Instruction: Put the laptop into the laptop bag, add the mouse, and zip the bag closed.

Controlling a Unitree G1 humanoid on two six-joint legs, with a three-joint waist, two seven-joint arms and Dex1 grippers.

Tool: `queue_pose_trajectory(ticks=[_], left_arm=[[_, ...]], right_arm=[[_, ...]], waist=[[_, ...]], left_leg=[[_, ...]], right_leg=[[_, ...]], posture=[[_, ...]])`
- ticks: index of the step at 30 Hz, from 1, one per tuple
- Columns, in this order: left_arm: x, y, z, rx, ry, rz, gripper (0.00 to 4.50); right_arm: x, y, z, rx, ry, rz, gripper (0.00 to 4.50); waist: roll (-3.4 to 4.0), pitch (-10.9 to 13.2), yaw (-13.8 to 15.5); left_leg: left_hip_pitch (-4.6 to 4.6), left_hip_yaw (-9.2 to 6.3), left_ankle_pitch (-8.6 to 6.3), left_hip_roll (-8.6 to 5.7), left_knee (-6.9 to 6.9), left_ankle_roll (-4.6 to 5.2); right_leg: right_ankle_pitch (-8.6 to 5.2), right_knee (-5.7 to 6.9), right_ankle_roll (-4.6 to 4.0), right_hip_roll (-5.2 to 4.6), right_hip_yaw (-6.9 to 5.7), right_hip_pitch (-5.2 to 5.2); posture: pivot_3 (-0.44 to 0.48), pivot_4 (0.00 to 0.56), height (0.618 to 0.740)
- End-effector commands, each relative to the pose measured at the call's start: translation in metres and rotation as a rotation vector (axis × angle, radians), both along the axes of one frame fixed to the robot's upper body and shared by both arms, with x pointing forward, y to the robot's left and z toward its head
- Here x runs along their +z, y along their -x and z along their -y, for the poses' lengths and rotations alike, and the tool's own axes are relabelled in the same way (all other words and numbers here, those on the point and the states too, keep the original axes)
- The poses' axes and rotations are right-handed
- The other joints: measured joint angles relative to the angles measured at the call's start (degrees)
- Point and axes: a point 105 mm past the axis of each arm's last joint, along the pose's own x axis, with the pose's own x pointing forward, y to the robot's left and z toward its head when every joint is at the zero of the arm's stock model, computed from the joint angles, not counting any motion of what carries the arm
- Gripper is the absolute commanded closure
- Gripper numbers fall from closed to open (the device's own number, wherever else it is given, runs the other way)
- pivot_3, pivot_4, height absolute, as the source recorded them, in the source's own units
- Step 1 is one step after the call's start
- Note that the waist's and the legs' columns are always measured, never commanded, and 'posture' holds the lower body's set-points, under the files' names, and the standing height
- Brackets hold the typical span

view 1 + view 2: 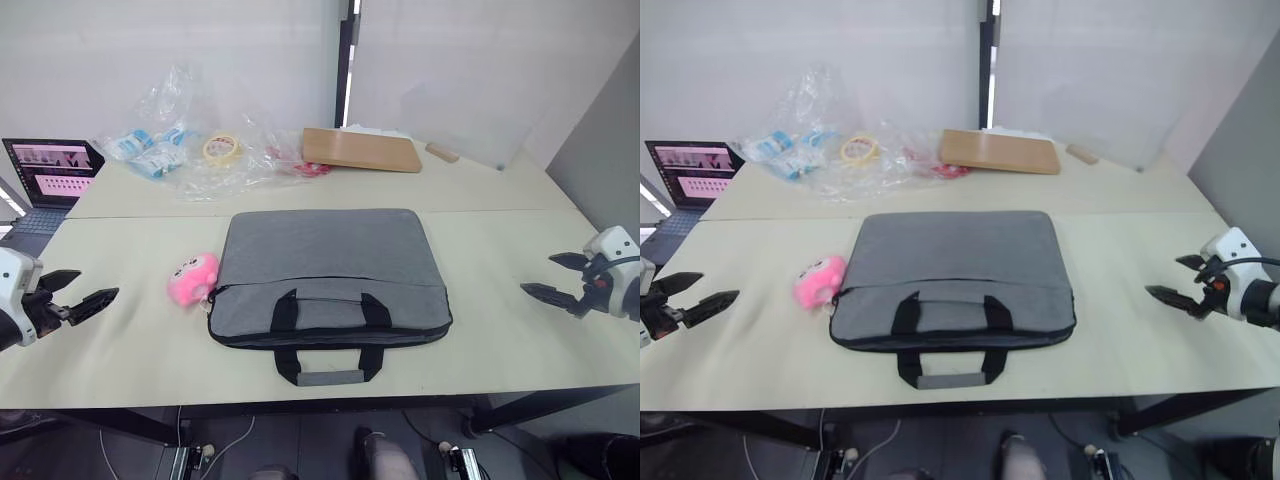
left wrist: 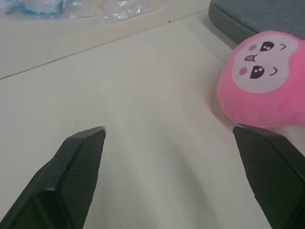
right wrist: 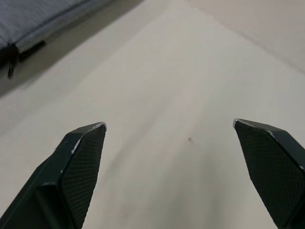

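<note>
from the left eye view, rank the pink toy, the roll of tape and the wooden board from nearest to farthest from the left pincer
1. Pink toy: beside the laptop bag's left edge, closest to the left pincer.
2. Roll of tape: at the table's back, among clear plastic bags.
3. Wooden board: at the back, right of centre, farthest.

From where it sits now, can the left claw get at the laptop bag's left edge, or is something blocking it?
Probably not straight on. The left claw is open over bare table, but the pink plush toy sits against the laptop bag at its left edge, between the two. The edge nearer the robot looks free.
</note>
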Motion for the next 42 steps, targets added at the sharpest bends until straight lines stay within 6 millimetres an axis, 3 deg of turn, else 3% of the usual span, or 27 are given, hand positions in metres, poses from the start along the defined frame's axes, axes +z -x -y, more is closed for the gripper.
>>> queue_pose_trajectory(ticks=[1, 6, 9, 14, 17, 20, 23, 30, 33, 42], left_arm=[[0.017, -0.005, -0.006, -0.028, -0.005, 0.014, 0.02], [0.012, -0.013, -0.005, -0.027, 0.007, -0.001, 0.02], [0.010, -0.016, -0.007, 0.006, 0.049, 0.004, 0.02], [0.005, -0.019, -0.008, 0.038, 0.085, -0.004, 0.02], [0.006, -0.017, -0.006, 0.027, 0.089, -0.005, 0.02], [0.008, -0.017, -0.005, 0.025, 0.093, 0.000, 0.02], [0.008, -0.016, -0.005, 0.025, 0.093, -0.001, 0.02], [0.008, -0.015, -0.005, 0.028, 0.091, 0.003, 0.02], [0.008, -0.016, -0.003, 0.019, 0.091, 0.003, 0.00], [0.012, -0.026, 0.008, -0.030, 0.079, -0.008, 0.00]], right_arm=[[0.009, 0.003, 0.004, 0.034, 0.007, -0.034, 0.00], [0.033, -0.008, -0.039, 0.239, -0.117, 0.021, 0.00], [0.057, -0.014, -0.084, 0.381, -0.262, 0.081, 0.00], [0.091, 0.013, -0.180, 0.702, -0.403, 0.106, 0.00], [0.100, 0.034, -0.215, 0.819, -0.425, 0.097, 0.00], [0.108, 0.048, -0.235, 0.888, -0.458, 0.086, 0.00], [0.107, 0.052, -0.240, 0.898, -0.442, 0.085, 0.00], [0.087, 0.036, -0.261, 0.896, -0.349, 0.142, 0.00], [0.072, 0.028, -0.281, 0.928, -0.317, 0.166, 0.78], [0.036, -0.019, -0.324, 0.914, -0.293, 0.129, 3.93]], waist=[[-0.01, 0.0, -0.2], [0.00, 0.0, -1.0], [0.00, 0.0, -1.2], [0.01, 0.0, -0.4], [-0.02, 0.0, 0.3], [-0.04, 0.0, 1.0], [-0.05, 0.0, 1.6], [-0.09, 0.0, 1.0], [-0.10, -0.1, 0.4], [-0.15, -0.1, -0.5]], left_leg=[[0.00, 0.00, 0.00, 0.07, 0.00, -0.01], [0.02, 0.04, -0.01, 0.39, 0.04, -0.02], [-0.01, -0.07, -0.03, 0.52, 0.07, -0.06], [-0.39, -0.44, -0.04, 0.48, 0.56, -0.09], [-0.86, -0.48, -0.08, 0.21, 0.89, -0.14], [-1.05, -0.43, -0.08, 0.01, 1.02, -0.15], [-1.07, -0.37, -0.07, -0.11, 1.08, -0.14], [-0.96, -0.07, -0.07, -0.08, 1.06, -0.14], [-0.93, 0.00, -0.07, -0.09, 1.08, -0.13], [-0.88, -0.01, -0.06, -0.13, 1.10, -0.13]], right_leg=[[-0.01, -0.01, -0.02, 0.03, -0.04, 0.00], [0.00, 0.00, -0.05, 0.09, -0.01, 0.01], [0.01, 0.02, -0.07, 0.18, -0.01, -0.04], [0.08, 0.44, -0.18, 0.13, -0.03, -0.83], [0.08, 0.67, -0.19, 0.12, -0.12, -1.38], [0.08, 0.78, -0.19, -0.05, -0.22, -1.52], [0.08, 0.84, -0.19, -0.15, -0.22, -1.50], [0.07, 0.95, -0.19, -0.10, -0.14, -1.49], [0.07, 1.03, -0.20, -0.12, -0.04, -1.49], [0.06, 1.09, -0.22, -0.11, -0.04, -1.52]], posture=[[0.000, 0.150, 0.740], [0.000, 0.150, 0.740], [0.000, 0.150, 0.740], [0.000, 0.150, 0.740], [0.000, 0.150, 0.740], [0.000, 0.150, 0.740], [0.000, 0.150, 0.740], [0.000, 0.150, 0.740], [0.000, 0.150, 0.740], [0.000, 0.150, 0.740]])
